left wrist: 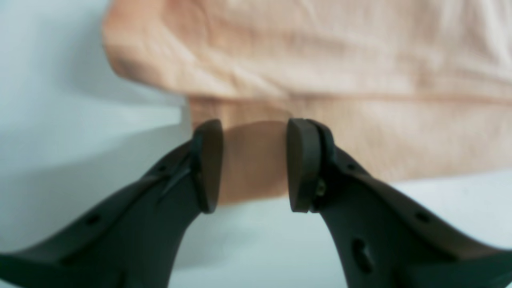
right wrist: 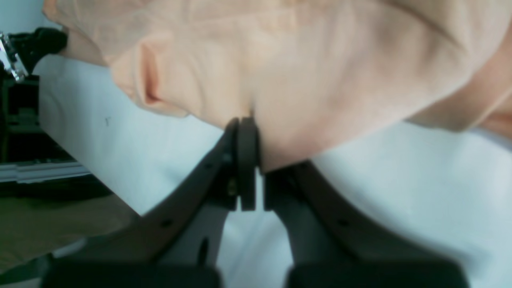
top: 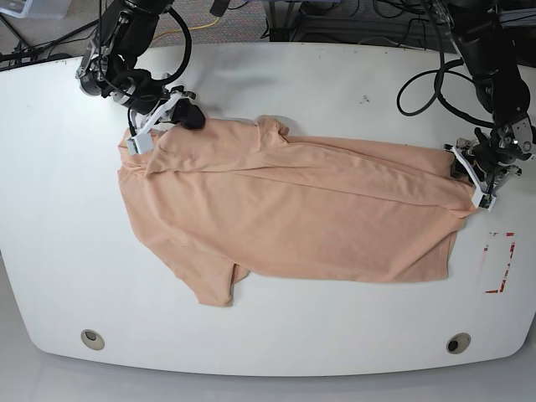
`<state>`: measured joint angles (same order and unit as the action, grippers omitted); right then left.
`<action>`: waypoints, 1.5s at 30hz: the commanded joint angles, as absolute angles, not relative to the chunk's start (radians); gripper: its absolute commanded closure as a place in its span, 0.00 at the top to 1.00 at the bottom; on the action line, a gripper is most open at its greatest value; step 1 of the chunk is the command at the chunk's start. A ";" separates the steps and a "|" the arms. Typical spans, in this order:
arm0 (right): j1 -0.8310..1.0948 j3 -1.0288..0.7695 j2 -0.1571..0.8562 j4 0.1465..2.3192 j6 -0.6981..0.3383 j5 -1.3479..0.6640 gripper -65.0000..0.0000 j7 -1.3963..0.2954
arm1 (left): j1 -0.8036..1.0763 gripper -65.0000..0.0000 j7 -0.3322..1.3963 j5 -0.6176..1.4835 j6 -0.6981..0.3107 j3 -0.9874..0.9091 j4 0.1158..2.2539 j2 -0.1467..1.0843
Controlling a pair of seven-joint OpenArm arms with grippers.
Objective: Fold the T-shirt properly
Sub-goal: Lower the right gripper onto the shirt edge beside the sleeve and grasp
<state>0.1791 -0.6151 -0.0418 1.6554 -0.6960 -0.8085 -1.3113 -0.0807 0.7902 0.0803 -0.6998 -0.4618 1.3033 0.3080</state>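
The peach T-shirt (top: 293, 213) lies partly folded over on itself on the white table (top: 335, 75), with some wrinkles. One sleeve points to the front (top: 213, 285). My right gripper (top: 144, 138) is at the shirt's far left corner. In the right wrist view its jaws (right wrist: 251, 128) are shut on a fold of the T-shirt (right wrist: 304, 80), which is lifted off the table. My left gripper (top: 479, 180) is at the shirt's right end. In the left wrist view its pads (left wrist: 208, 164) stand apart, with a strip of the T-shirt (left wrist: 340, 60) lying flat between them, so it is open (left wrist: 255, 160).
A red-marked rectangle (top: 500, 261) is on the table by the right edge. Two round holes (top: 92, 339) (top: 457, 342) sit near the front edge. Cables run behind the table. The table's left edge and the floor (right wrist: 36, 224) show in the right wrist view.
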 commanded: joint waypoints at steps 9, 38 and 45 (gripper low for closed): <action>0.216 -0.619 -0.010 1.865 -0.698 -0.874 0.00 -1.331 | -0.105 0.38 0.757 0.039 -0.698 -0.464 1.267 0.321; -0.182 -0.616 0.194 1.431 -0.698 -1.024 0.00 -1.339 | -0.097 0.38 0.757 0.039 -0.698 -0.469 1.268 0.326; -0.228 -0.616 0.196 1.426 -0.698 -1.153 0.00 -1.385 | -0.097 0.38 0.757 0.039 -0.698 -0.469 1.268 0.326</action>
<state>-0.1993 -0.6140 0.1772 1.4113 -0.6956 -1.0286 -1.4109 -0.0883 0.7464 0.0521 -0.7002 -0.4660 1.2594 0.3088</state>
